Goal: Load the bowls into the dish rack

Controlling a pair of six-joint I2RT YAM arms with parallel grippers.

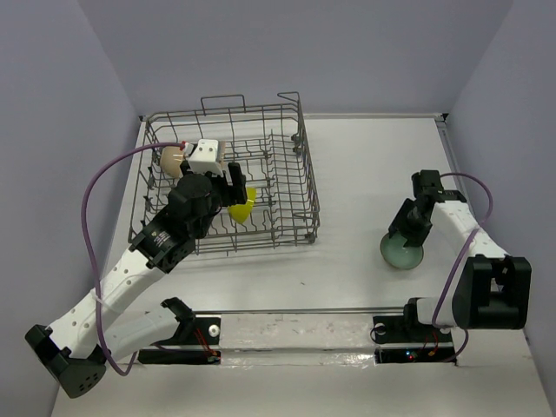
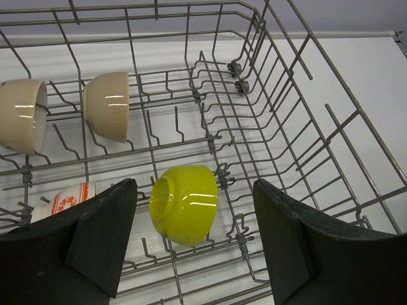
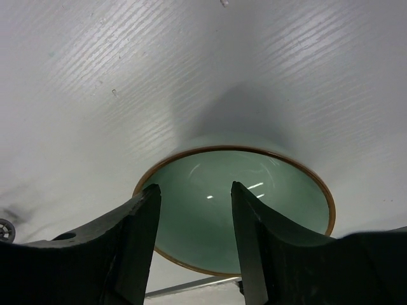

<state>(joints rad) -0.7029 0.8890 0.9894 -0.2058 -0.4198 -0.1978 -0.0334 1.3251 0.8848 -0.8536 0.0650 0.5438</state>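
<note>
1 white tabletop (image 1: 365, 174), everything sits on it. Large rect grey metal wire dish rack (image 1: 234, 111) at approx 10 o'clock of the table in top view, w/ upright tines inside and loop handles on far rim. L arm reaches in over the rack's near-left corner. R arm sits at approx 3 o'clock, well apart from the rack.

L gripper (image 2: 194, 185) hangs above the rack, fingers spread wide, holding nothing. R gripper (image 3: 195, 189) points down over the pale celadon-green round bowl (image 3: 280, 203). Its fingers are part open w/ a clear gap and nothing clamped; can't tell if the tips touch the bowl. That bowl stands upright on bare table at approx 4 o'clock, brown line on its rim, not in the rack.

In the rack, the bright yellow-green round bowl (image 2: 184, 203) lies on its side among the tines on the floor, approx 5 o'clock of rack centre. It shows betw the L fingers but apart from both. 2 cream-white round bowls (image 2: 108, 105) stand on edge side by side in the tines by the rack's left wall, approx 10 o'clock from the yellow-green one in L wrist view. The orange-red-and-white patterned bowl (image 2: 63, 200) is at its 9 o'clock, mostly hidden behind the L finger.
</note>
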